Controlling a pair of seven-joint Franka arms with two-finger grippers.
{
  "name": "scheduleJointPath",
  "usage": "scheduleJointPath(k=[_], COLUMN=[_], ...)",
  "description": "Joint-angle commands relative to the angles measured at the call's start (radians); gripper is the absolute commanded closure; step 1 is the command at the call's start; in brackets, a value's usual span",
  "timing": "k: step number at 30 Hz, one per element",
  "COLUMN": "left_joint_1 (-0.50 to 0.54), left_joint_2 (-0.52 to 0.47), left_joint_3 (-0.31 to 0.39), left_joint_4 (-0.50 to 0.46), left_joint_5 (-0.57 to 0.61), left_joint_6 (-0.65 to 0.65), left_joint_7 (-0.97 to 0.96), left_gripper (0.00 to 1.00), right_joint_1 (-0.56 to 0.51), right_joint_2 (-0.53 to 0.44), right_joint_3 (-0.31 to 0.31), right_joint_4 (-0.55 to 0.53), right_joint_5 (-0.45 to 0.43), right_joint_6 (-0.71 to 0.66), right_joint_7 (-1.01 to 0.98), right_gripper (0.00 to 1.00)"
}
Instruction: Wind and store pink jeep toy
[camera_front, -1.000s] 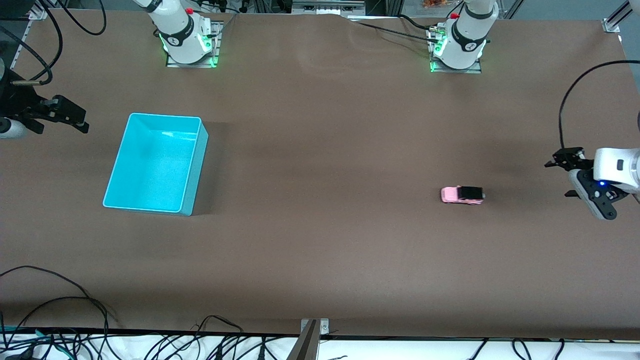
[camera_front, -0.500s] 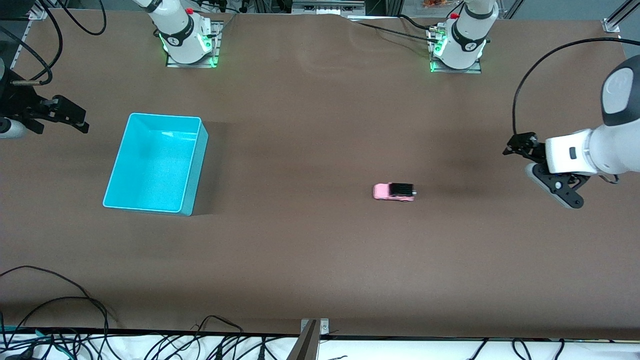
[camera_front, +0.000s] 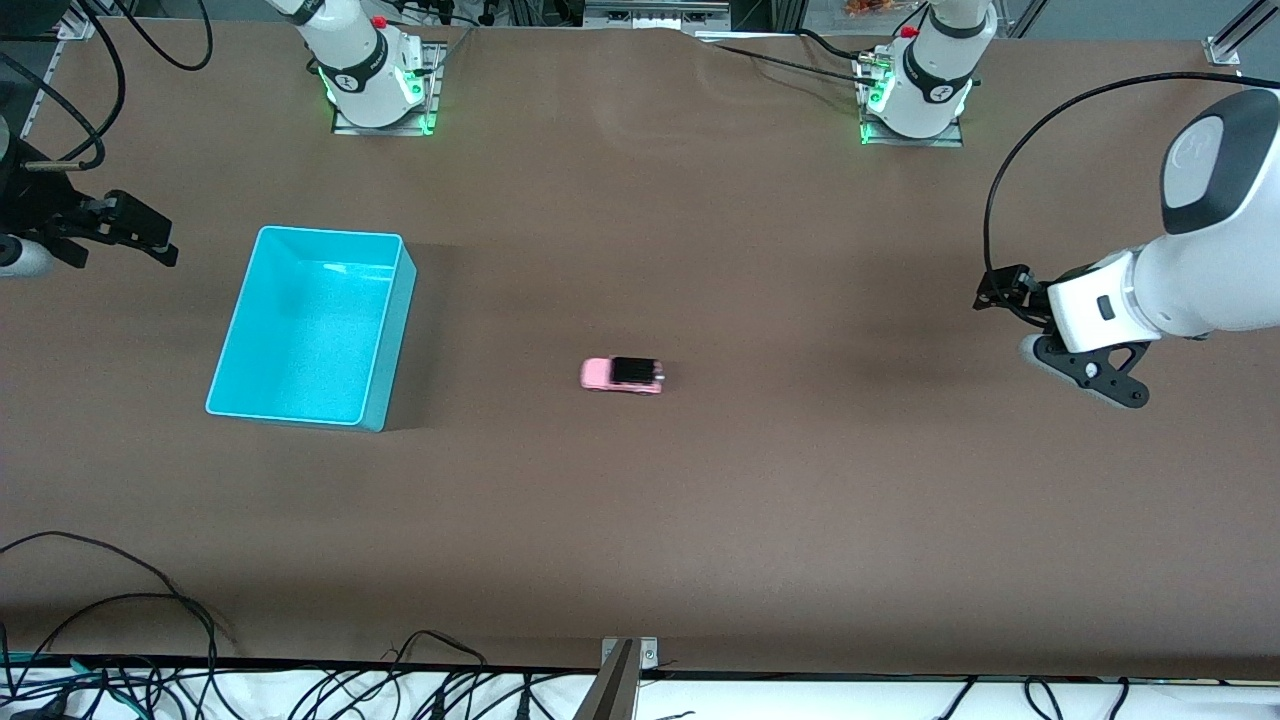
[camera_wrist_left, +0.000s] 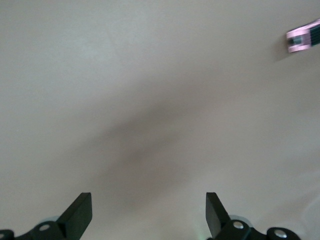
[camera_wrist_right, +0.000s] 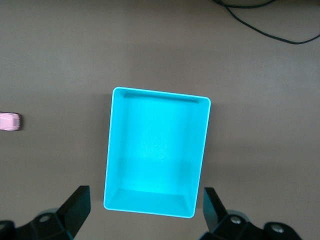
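Table (camera_front: 700, 520) middle holds the pink jeep toy (camera_front: 622, 375), resting on its wheels well apart from the cyan bin (camera_front: 385, 345) toward the right arm's end. Left end effector (camera_wrist_left: 149, 216) hovers wide and empty near its edge. Right end effector (camera_wrist_right: 146, 209) waits wide above the bin.

Brown table (camera_front: 700, 520), pink jeep toy (camera_front: 622, 375) sitting mid-table on its wheels, cyan bin (camera_front: 385, 340) open-topped toward the right arm's end, well apart from it, nothing inside the bin
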Motion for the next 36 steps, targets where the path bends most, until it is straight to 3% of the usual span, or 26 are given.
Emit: scheduleJointPath(k=[1, 29, 36], left_joint_1=[-0.035, -0.03, -0.029], left_joint_2=[-0.021, -0.021, -0.01], left_joint_3=[0.0, 0.009, 0.02], left_joint_4=[0.014, 0.016, 0.065], left_joint_5=[0.042, 0.037, 0.031], left_joint_6=[-0.023, -0.022, -0.02], left_joint_7=[-0.054, -0.049, -0.057], left_gripper=[0.0, 0.0, 0.0], right_joint_1=[0.0, 0.014, 0.055], right_joint_2=[0.003, 0.02, 0.048], right_joint_3=[-0.002, 0.004, 0.012], right_joint_4=[0.012, 0.01, 0.007], right_joint_5=[-0.005, -0.012, -0.005], right_joint_6=[-0.006, -0.025, -0.037], right_joint_7=[-0.012, -0.01, -0.005], right_gripper=[0.0, 0.0, 0.0])
